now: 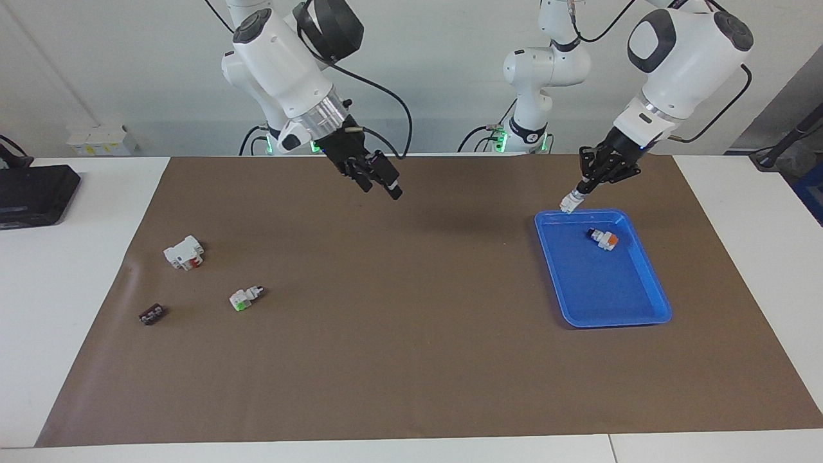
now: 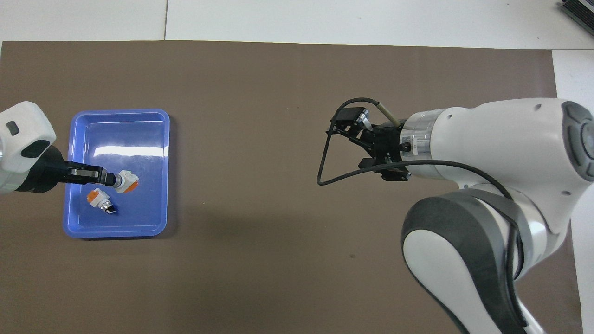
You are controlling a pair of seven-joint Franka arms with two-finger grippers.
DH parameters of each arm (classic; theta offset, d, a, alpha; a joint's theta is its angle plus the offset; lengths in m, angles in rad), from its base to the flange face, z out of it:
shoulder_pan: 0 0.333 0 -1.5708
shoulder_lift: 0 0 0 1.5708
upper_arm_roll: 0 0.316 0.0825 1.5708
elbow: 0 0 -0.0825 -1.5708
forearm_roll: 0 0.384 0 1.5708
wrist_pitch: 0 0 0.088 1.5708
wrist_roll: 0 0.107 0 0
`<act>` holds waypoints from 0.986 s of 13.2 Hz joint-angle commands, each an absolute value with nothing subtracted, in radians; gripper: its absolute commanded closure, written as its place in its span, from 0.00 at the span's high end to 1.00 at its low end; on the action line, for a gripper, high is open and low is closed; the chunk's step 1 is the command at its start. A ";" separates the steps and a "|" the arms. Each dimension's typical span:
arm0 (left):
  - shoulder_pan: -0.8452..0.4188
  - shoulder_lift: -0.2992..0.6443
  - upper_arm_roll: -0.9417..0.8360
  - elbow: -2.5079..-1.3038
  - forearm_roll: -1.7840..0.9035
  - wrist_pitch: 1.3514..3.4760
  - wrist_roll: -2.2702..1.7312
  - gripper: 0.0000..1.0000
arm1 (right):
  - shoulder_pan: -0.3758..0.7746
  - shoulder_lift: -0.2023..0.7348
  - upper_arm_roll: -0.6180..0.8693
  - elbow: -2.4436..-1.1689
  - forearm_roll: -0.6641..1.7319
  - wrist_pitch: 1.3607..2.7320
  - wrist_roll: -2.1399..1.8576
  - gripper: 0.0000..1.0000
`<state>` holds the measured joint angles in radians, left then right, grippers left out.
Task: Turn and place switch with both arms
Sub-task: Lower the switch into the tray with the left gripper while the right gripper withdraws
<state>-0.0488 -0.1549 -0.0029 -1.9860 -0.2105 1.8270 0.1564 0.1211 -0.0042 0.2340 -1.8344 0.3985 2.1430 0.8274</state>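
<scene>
White walls and a white table framed the scene, with a brown matte mat spread flat over most of the tabletop. At the left arm's end of that mat sat a blue tray, glossy plastic with rounded corners and a low raised rim.

The left gripper was over the tray, its fingers pinched tight on the switch, a small blocky white piece with an orange face (best seen from overhead). It was held clear of the tray floor. A twin switch, white with an orange face and a dark tip, already lay on its side in the tray, nearer the robots than the tray's middle.

To finish the placing well, I judged the left arm should carry the switch over bare tray floor, away from the twin, lower it until it nearly touched, and only then let go; hard plastic on slick plastic would likely skid or tumble if dropped.

The right gripper was moving above the middle of the mat, fingers spread wide and holding nothing.

Toward the right arm's end lay a third switch showing green, a larger white block with a red part, and a tiny flat dark piece, all well apart.
</scene>
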 commanded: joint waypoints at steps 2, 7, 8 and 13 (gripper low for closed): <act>-0.008 -0.151 -0.011 -2.164 -0.172 2.014 0.166 0.00 | 0.008 -0.017 0.245 -1.848 0.167 2.106 0.579 1.00; 0.021 -0.062 -0.011 -2.171 -0.094 2.101 0.166 0.00 | -0.038 -0.020 0.241 -1.754 -0.006 1.961 0.497 1.00; 0.021 -0.054 -0.011 -2.189 -0.094 2.118 0.166 0.00 | -0.046 -0.021 0.241 -1.726 -0.006 1.903 0.497 1.00; 0.038 -0.067 -0.011 -2.260 -0.094 2.175 0.170 0.00 | -0.090 -0.098 0.201 -1.680 0.011 1.764 0.425 1.00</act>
<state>0.0177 -0.0433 -0.0037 -2.2308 -0.1096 2.1502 0.1591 -0.0684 -0.0574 0.2195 -1.6826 0.0085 1.8194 0.4849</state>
